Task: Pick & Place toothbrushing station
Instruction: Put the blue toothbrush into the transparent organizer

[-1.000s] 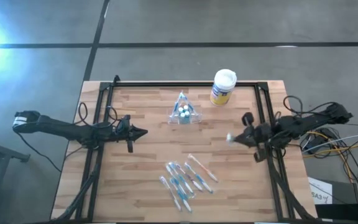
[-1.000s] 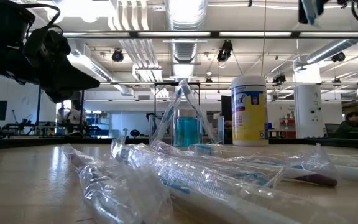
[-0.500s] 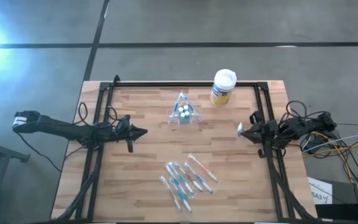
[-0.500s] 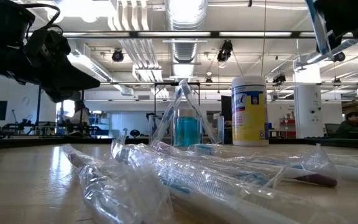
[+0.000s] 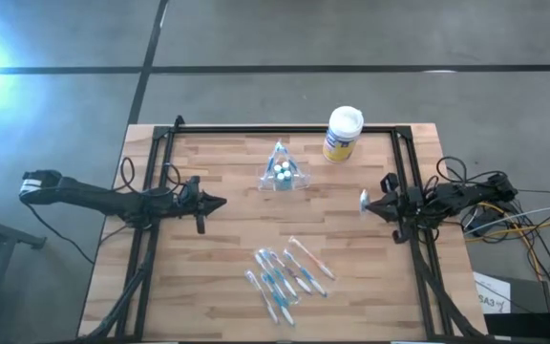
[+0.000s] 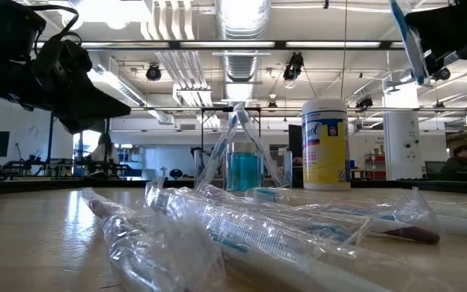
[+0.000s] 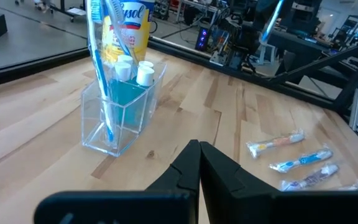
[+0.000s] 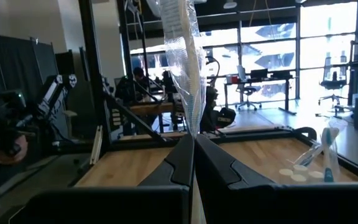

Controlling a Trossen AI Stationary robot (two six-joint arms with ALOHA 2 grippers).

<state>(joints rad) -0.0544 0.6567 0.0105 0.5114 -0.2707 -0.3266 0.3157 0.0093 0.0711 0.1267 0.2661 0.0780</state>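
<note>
The clear plastic cup (image 5: 283, 173) stands on the table at the far middle, holding two blue-white toothbrushes and white-capped tubes; it also shows in the left wrist view (image 7: 120, 106). Several wrapped toothbrushes (image 5: 285, 272) lie near the front edge. My right gripper (image 5: 369, 203) is at the table's right side, high above it, shut on a wrapped blue-white toothbrush (image 6: 408, 40). My left gripper (image 5: 220, 203) hovers shut and empty at the left, pointing toward the cup. My right gripper pinches the wrapped toothbrush between its two fingers, on the clear wrapper (image 8: 189, 127). The fingers come level from the table's right side and lie across it. The toothbrush stands nearly upright, slightly tilted, its long end (image 8: 180, 31) above the fingers, lifted clear of the table.
A yellow canister with a white lid (image 5: 343, 134) stands at the far edge, right of the cup. A black frame (image 5: 285, 130) runs along the table's far, left and right sides. Bare wood lies between the cup and the pile of toothbrushes.
My right gripper has drawn back a little toward the table's right edge and come down slightly, still holding the wrapped toothbrush, which now shows lower and more fully in the low view.
</note>
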